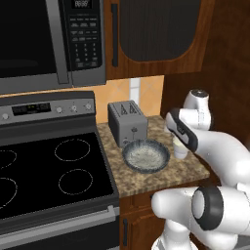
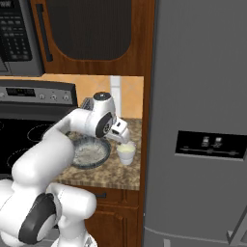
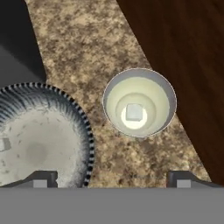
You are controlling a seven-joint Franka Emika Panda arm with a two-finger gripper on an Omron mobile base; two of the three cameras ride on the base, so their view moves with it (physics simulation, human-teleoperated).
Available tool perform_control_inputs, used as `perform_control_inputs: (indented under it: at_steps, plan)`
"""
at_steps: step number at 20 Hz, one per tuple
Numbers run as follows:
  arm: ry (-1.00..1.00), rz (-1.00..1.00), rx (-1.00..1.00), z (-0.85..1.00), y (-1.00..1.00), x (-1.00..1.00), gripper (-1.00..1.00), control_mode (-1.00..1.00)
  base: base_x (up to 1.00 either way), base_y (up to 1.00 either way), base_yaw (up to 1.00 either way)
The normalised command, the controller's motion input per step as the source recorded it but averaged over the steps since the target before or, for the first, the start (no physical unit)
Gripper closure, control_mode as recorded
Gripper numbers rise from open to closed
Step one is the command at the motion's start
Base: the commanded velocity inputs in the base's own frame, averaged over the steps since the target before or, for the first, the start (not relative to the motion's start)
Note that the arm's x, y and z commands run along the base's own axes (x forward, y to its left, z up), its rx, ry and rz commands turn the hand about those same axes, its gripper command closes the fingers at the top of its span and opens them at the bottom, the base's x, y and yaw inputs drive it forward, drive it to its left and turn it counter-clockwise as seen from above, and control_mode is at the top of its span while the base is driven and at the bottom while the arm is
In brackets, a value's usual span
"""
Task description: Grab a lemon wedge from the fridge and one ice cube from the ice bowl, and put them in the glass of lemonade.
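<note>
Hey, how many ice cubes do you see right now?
2: one in the glass of lemonade, floating at its middle; one in the ice bowl near its edge. More may be out of frame.

In the left base view the arm covers part of the glass of lemonade (image 1: 181, 152), but most of it shows near the right edge of the bench (image 1: 146, 183). In the hand view the ice bowl (image 3: 65, 131) is cut off by the left edge, and the small pale piece (image 3: 4, 144) inside it is too unclear to identify. The fridge (image 2: 202, 96) runs out of the right base view at the top, right and bottom.
</note>
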Motion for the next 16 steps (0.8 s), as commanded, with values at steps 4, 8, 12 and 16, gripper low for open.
perform_control_inputs:
  at_steps: [4,8,12,16]
  plan:
    - [0.12,0.17,0.0,0.5,0.91,-0.64,-1.0,-1.0,0.0,0.0,0.0]
    - [0.21,0.19,0.0,0.84,0.72,-0.99,-1.0,-1.0,0.0,0.0,0.0]
    - [0.12,0.18,0.0,0.65,0.51,-1.0,-1.0,-1.0,0.0,0.0,0.0]
    - [0.0,0.05,0.0,0.06,0.11,-1.0,-1.0,-1.0,0.0,0.0,0.0]
